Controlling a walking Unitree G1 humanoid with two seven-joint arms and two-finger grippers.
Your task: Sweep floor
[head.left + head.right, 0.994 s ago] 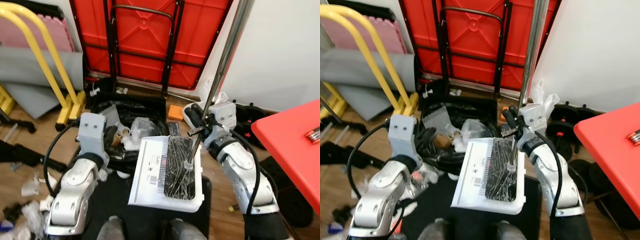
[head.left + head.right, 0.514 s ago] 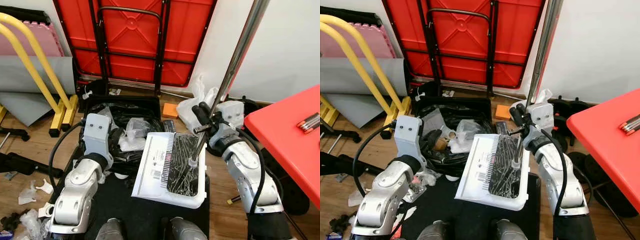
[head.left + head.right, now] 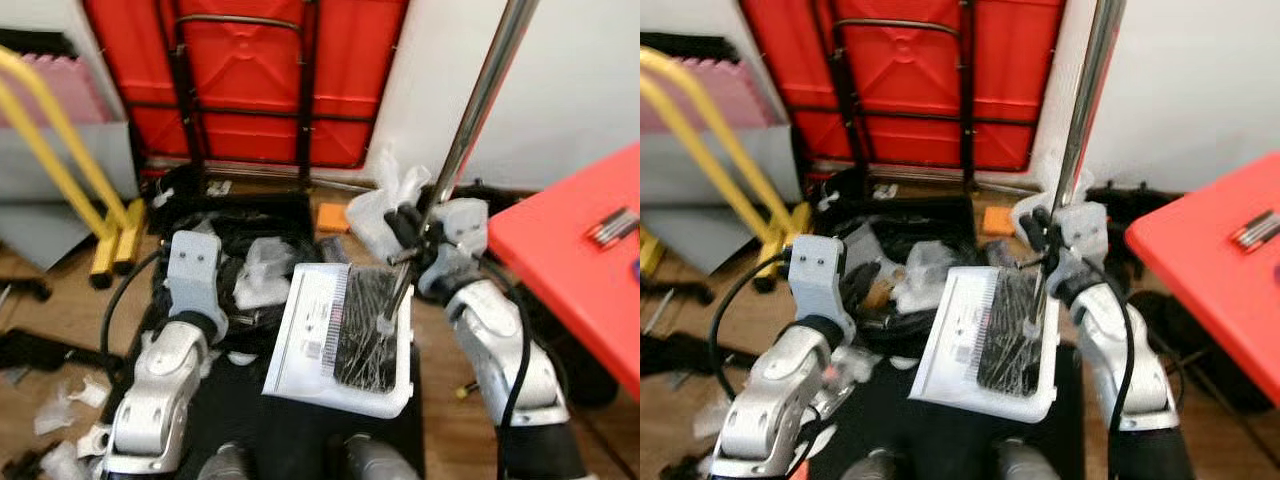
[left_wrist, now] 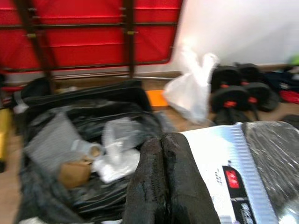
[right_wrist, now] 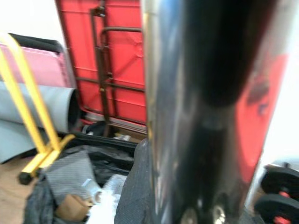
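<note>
Camera swung right; right hand point(image 3: 408, 232) still grips pole point(image 3: 470, 120).

Both silver arms are bent at the elbow and reach forward on either side of the white dustpan point(image 3: 340, 335). The right tool point(image 3: 412, 243) is clamped around the metal pole point(image 3: 470, 130) at the dustpan's far right corner, wrist tilted up. The left tool point(image 4: 168, 182), its two black fingers pressed together, hovers at the dustpan's left edge.

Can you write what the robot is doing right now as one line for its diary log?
right gripper: shut on broom pole | left gripper: shut, empty, beside dustpan | broom head: in dustpan | trash bag: open ahead
</note>
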